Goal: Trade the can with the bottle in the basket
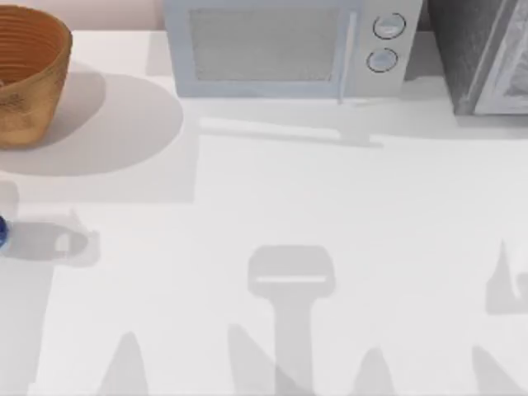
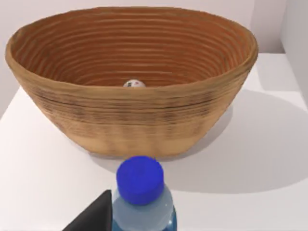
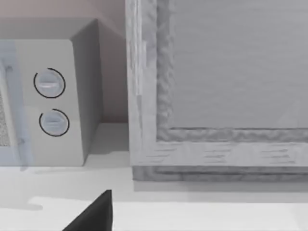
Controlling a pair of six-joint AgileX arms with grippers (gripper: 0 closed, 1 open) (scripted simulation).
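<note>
The orange-brown woven basket (image 1: 29, 78) stands at the table's far left corner, and its ribbed wall (image 2: 130, 120) rises close ahead in the left wrist view. Inside it, just above the near rim, peeks the can (image 2: 134, 84), a small white round shape with red marks; the rest of it is hidden. The clear bottle with a blue cap (image 2: 140, 180) stands upright on the table in front of the basket, right beside a dark part of my left gripper (image 2: 94, 216). At the left edge of the top view a sliver of the blue bottle (image 1: 2, 233) shows. My right gripper (image 3: 94, 214) hangs near the back right, away from these things.
A pale grey microwave (image 1: 280, 45) stands at the back middle, with two round knobs (image 3: 50, 103). A grey textured box (image 1: 478, 54) fills the back right corner. Arm shadows lie across the white table (image 1: 330, 206).
</note>
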